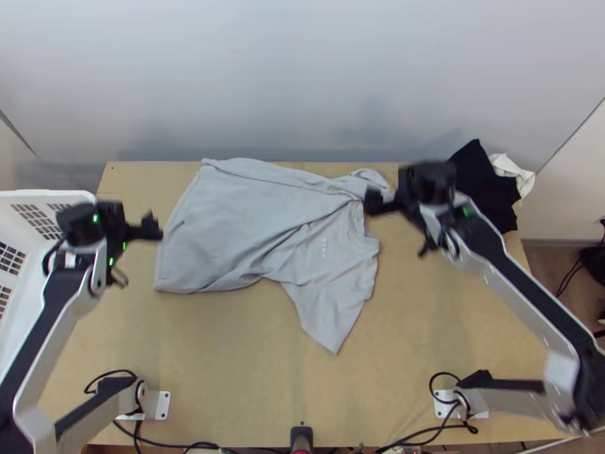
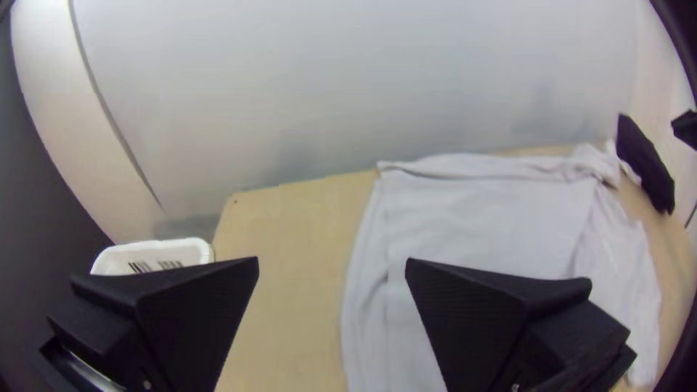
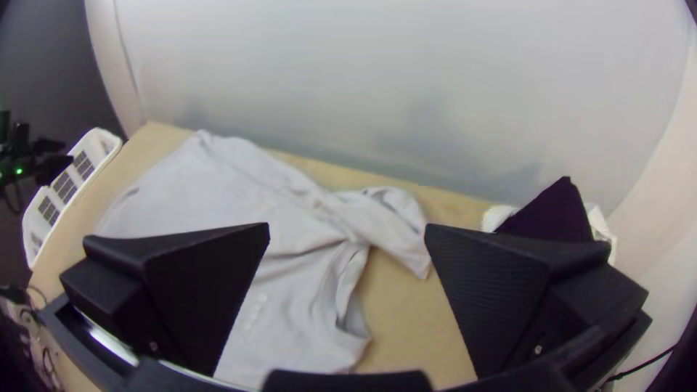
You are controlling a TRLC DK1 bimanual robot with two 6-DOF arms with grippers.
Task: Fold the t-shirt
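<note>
Grey tee (image 1: 265,227) spread w/ rumples on table (image 1: 227,363), not folded. L (image 2: 332,268) & R (image 3: 347,236) fingers both open, empty. Prob. flattening step; next needs far sleeve (image 3: 396,225) pulled straight.

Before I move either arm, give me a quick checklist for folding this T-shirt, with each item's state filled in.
1. Left gripper open, nothing held: ok, its fingers are apart with no cloth between them.
2. Right gripper open, nothing held: ok, its fingers are apart too.
3. Near sleeve laid out: ok, it points toward the table's near edge.
4. Far side of the grey T-shirt smooth: not ok, long creases run along it and the far sleeve is bunched.
5. T-shirt clear of the black cloth: ok, bare table shows between them.
6. Underneath layer flat: cannot tell, the top layer hides it.
</note>
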